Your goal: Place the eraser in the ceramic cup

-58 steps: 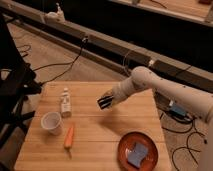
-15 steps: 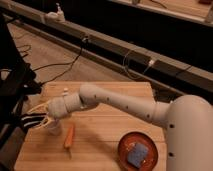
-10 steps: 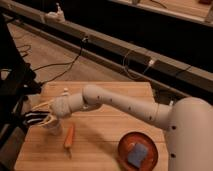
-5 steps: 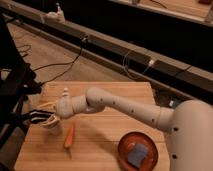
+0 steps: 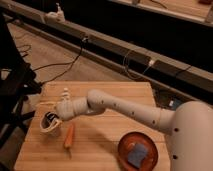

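Note:
The white ceramic cup stands near the left edge of the wooden table. My gripper is directly over the cup's mouth, with the white arm reaching in from the right. A small dark shape at the cup's mouth, right under the gripper, looks like the eraser. I cannot tell whether it is held or lying inside the cup.
An orange carrot lies just right of the cup. A small white bottle stands behind the arm's wrist. An orange-red plate with a blue-grey square pad sits at the front right. Cables and a dark stand lie off the table's left.
The gripper has shifted slightly right and down, from the cup's left rim to over its mouth. I cannot tell whether the eraser has gone from the gripper into the cup.

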